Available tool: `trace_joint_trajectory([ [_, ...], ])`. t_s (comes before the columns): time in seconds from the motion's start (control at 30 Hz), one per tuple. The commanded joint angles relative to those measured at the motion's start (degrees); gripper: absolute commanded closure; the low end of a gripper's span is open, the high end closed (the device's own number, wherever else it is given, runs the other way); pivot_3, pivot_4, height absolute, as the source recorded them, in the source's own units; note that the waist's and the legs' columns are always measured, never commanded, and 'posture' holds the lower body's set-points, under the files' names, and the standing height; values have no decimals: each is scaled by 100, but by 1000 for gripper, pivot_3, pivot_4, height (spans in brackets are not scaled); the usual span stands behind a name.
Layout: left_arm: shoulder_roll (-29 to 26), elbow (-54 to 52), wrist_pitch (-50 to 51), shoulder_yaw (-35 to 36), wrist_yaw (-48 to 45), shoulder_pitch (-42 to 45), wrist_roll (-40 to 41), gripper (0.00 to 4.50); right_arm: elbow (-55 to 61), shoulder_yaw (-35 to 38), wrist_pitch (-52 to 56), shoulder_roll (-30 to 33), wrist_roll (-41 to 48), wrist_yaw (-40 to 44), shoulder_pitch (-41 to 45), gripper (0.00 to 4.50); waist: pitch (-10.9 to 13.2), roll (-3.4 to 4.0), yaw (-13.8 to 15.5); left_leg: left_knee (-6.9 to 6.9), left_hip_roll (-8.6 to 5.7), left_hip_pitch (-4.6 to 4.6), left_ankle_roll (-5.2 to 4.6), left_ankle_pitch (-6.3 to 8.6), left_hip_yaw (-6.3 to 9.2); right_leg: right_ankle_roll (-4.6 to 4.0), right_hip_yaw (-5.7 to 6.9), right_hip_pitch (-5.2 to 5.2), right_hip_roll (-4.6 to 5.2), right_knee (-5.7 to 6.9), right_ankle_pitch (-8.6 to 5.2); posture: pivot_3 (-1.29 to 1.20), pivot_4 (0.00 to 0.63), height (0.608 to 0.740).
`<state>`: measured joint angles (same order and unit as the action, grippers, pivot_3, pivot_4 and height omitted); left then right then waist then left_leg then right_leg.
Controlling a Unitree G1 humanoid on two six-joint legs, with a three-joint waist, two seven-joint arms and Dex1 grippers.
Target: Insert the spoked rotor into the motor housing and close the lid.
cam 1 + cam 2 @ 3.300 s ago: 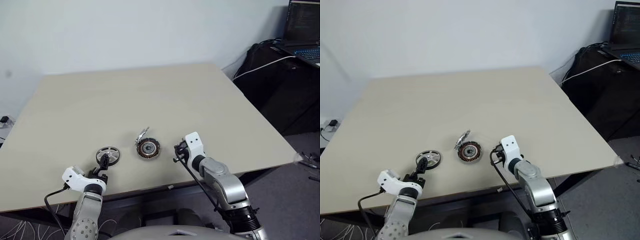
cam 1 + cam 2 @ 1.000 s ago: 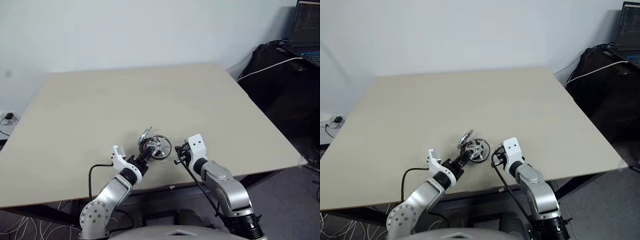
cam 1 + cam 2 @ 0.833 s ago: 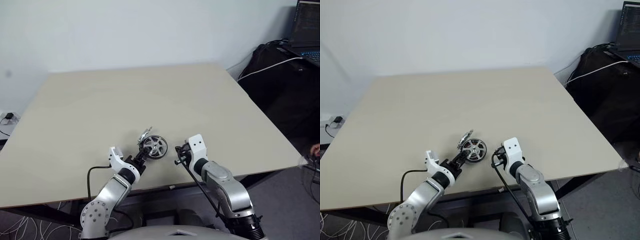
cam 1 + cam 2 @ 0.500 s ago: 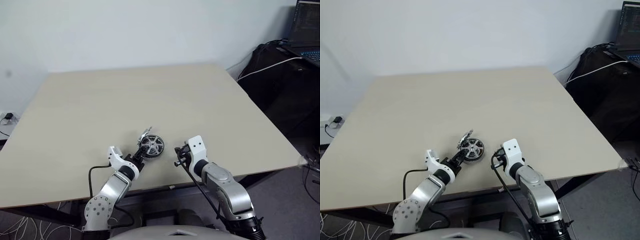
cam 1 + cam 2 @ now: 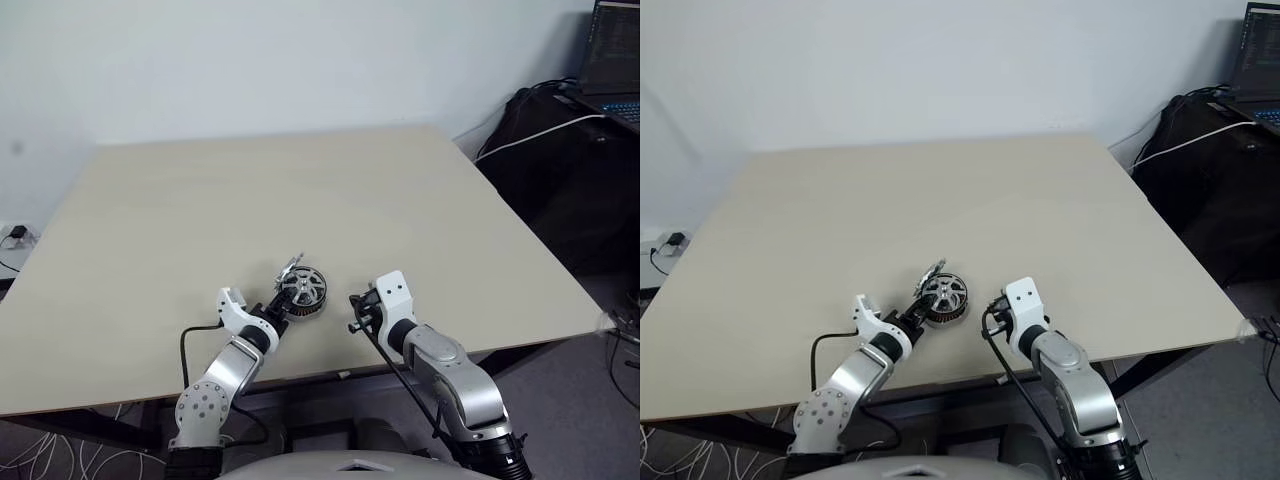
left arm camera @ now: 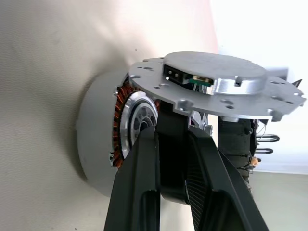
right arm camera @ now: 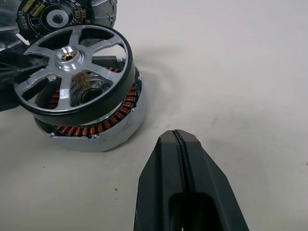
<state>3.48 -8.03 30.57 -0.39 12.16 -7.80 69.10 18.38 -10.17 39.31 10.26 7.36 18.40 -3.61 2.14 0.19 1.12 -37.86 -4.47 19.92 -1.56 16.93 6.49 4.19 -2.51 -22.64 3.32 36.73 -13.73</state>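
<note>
1. Your table (image 5: 420, 210) carries the motor housing (image 7: 103, 134) near its front edge, between both arms.
2. Left gripper (image 6: 171, 144) grips the spoked rotor (image 7: 72, 77), tilted, not seated (lid (image 6: 216, 86) open behind).
3. Right gripper (image 7: 179, 142) is clenched and empty just beside it; the left does the seating.

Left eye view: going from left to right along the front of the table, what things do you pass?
Left hand → rotor on the housing → right hand → laptop far off at the right edge.
</note>
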Motion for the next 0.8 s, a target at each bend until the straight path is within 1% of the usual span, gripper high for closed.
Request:
trace_joint_trajectory([
  [0.03, 513, -45, -26, -12, -114, 139, -9, 4103, 222, 25, -62, -22, 71, -20, 90, 4500, 0, 0, 0, 0, 0, 0, 0, 0, 0, 0, 0, 0, 0, 0, 0, 0, 0, 740],
  [0.5, 497, -45, 72, 9, 47, 115, -27, 4103, 198, 43, -87, -61, 61, -63, 76, 4500, 0, 0, 0, 0, 0, 0, 0, 0, 0, 0, 0, 0, 1, 0, 0, 0, 0, 740],
  [0.57, 488, -62, 69, 8, 59, 109, -43, 3372, 195, 47, -94, -68, 58, -73, 76, 4500, 0, 0, 1, 0, 0, 0, 0, 0, 0, 0, 0, 0, 1, 0, 0, 0, 0, 740],
  [0.6, 487, -61, 65, 10, 65, 115, -52, 3100, 187, 50, -97, -70, 59, -77, 82, 4500, 0, 0, 1, 0, 0, 0, 0, 0, 0, 0, 0, 0, 1, 0, 0, 0, 0, 740],
  [0.8, 469, -114, 8, 22, 96, 121, -127, 1131, 148, 58, -113, -66, 68, -99, 114, 4500, -5, 4, -3, -1, 0, -3, 3, 1, 0, 1, 0, 3, 1, 1, 0, 0, 0, 740],
])
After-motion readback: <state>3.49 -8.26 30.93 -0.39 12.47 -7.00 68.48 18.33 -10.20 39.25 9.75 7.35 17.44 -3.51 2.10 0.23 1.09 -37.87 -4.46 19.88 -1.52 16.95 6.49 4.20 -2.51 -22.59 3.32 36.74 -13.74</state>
